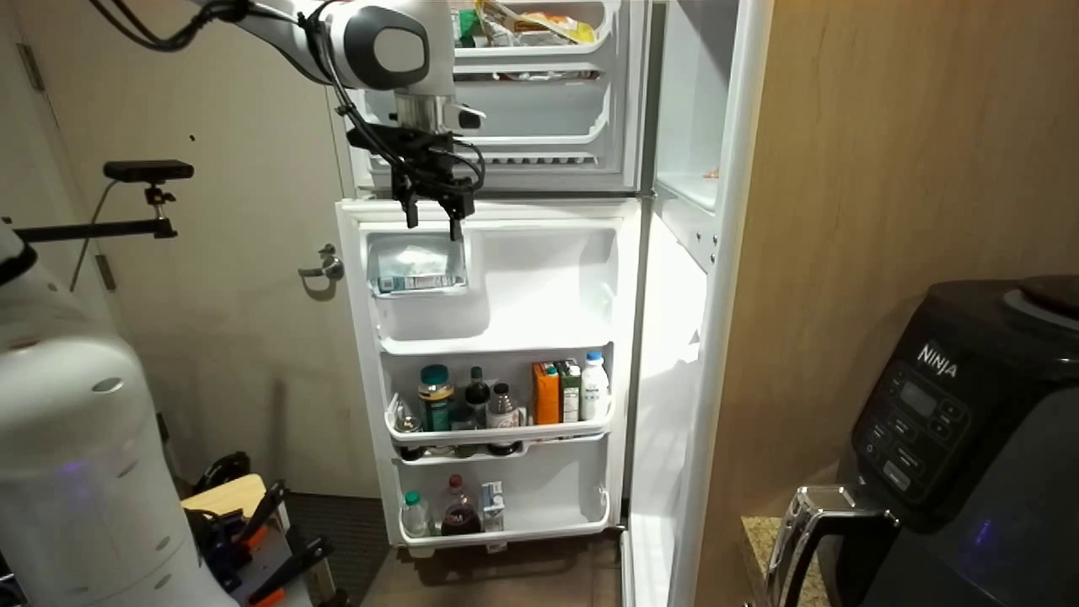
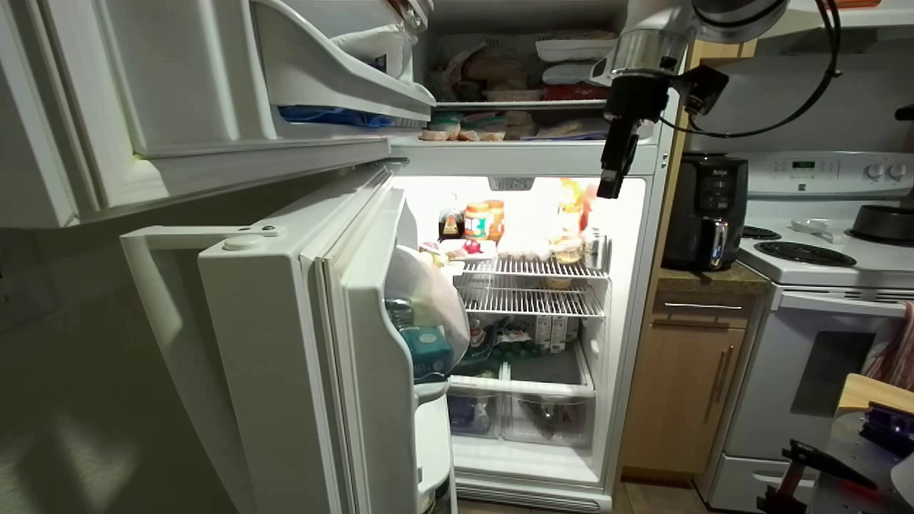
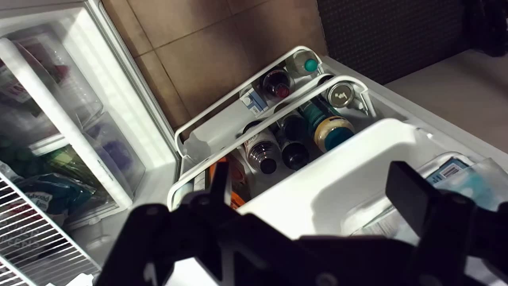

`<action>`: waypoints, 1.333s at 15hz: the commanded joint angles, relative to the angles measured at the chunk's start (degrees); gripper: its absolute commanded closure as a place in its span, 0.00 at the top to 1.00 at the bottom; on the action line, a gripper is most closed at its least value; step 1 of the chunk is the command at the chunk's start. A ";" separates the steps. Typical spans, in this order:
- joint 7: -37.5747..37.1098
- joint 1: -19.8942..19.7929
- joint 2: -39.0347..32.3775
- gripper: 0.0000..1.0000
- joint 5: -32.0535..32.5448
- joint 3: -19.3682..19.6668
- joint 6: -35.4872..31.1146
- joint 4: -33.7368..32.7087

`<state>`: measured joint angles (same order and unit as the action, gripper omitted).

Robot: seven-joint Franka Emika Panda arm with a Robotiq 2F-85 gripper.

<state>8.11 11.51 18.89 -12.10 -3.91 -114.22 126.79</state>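
Observation:
My gripper [image 1: 433, 226] is open and empty, pointing down near the top of the open lower fridge door [image 1: 544, 291]. In an exterior view it hangs at the front of the lit fridge opening [image 2: 609, 189]. In the wrist view the two black fingers [image 3: 309, 172] stand wide apart with nothing between them. Nearest in view is the clear door compartment [image 1: 417, 257] with a blue and white packet [image 3: 448, 171] inside. The door shelf below holds a teal-capped jar [image 1: 436, 396], dark bottles [image 1: 477, 394], an orange carton [image 1: 546, 396] and a white blue-capped bottle [image 1: 594, 388].
The open freezer door [image 2: 350, 153] juts out above the fridge door. The bottom door shelf holds a red-capped bottle [image 1: 459, 510] and a small carton [image 1: 493, 506]. Wire shelves [image 2: 528, 268] bear food inside. A black air fryer [image 2: 707, 214] stands beside the stove [image 2: 821, 271].

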 commanded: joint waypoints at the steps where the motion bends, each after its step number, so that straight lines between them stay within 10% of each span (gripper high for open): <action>1: 2.32 0.22 -0.46 1.00 -2.78 -0.12 2.43 -3.14; 20: 0.19 -0.37 -0.11 1.00 -2.46 -0.96 4.57 -4.73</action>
<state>8.12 11.98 18.81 -14.32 -4.13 -109.82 122.19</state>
